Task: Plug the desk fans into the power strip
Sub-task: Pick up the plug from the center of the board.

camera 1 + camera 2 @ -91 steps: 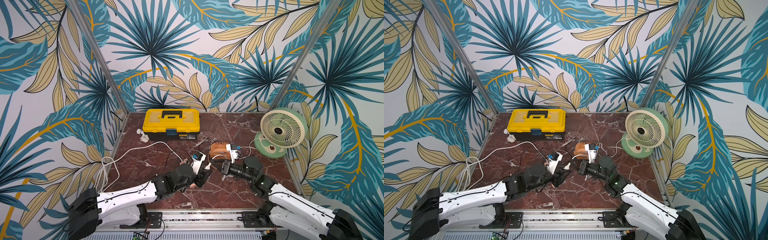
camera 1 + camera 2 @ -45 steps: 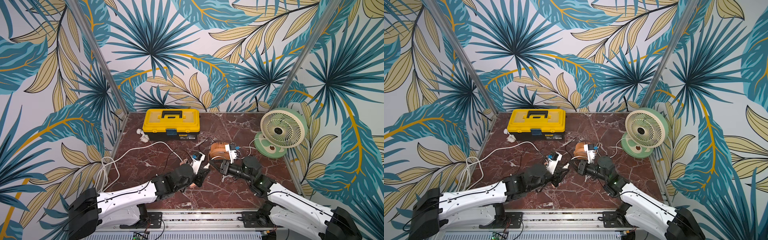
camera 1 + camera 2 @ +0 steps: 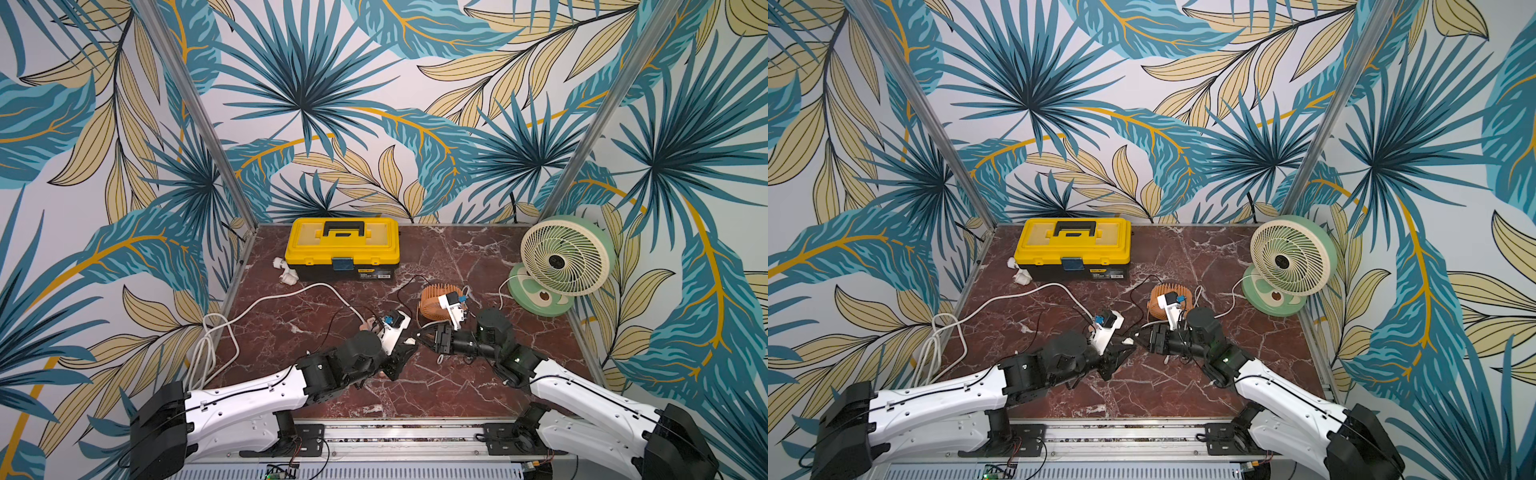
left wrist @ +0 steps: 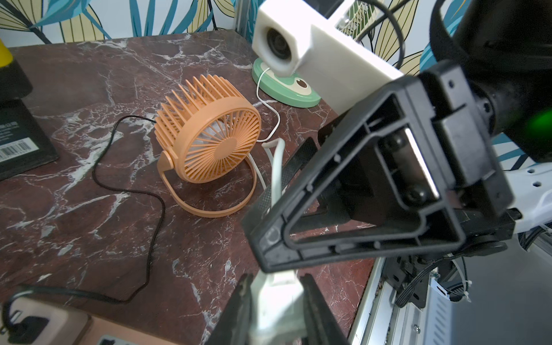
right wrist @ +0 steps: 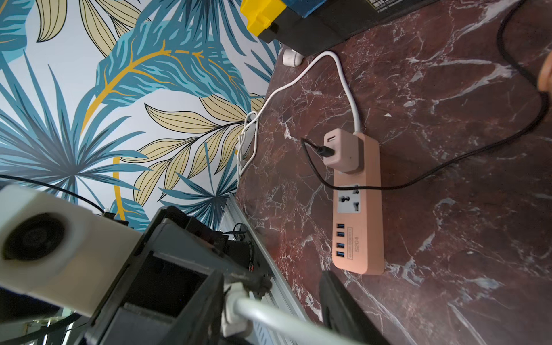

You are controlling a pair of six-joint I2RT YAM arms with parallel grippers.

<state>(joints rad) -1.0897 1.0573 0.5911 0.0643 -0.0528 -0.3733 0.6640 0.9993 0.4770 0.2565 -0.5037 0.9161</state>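
Right pincer (image 5: 271, 277) wider, power strip (image 5: 358, 206) near

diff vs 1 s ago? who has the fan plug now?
Handover. The left claw shut on the white plug of the green desk fan. The right claw opened off the plug and now stands open around it. Both arms barely shifted. The power strip, orange fan and yellow toolbox stayed put.
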